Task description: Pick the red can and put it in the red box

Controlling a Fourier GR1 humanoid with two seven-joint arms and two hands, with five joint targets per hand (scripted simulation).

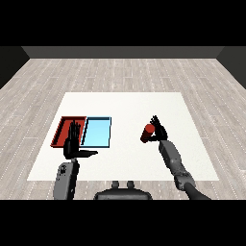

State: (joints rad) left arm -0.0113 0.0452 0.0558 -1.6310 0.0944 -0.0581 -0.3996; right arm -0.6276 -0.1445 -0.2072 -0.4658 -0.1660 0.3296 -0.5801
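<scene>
Head view: right hand [157, 130] is open beside red can [147, 132], which stands on white table [125, 103], well right of both trays. Step in hand, prob. grasping: close right hand round can before lifting it. Left hand [73, 143] is hovering w/ fingers straight, holding nothing.

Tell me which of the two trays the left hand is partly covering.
The red tray, the one farther left; the left hand overlaps its right part, while the light blue tray shows whole.
</scene>
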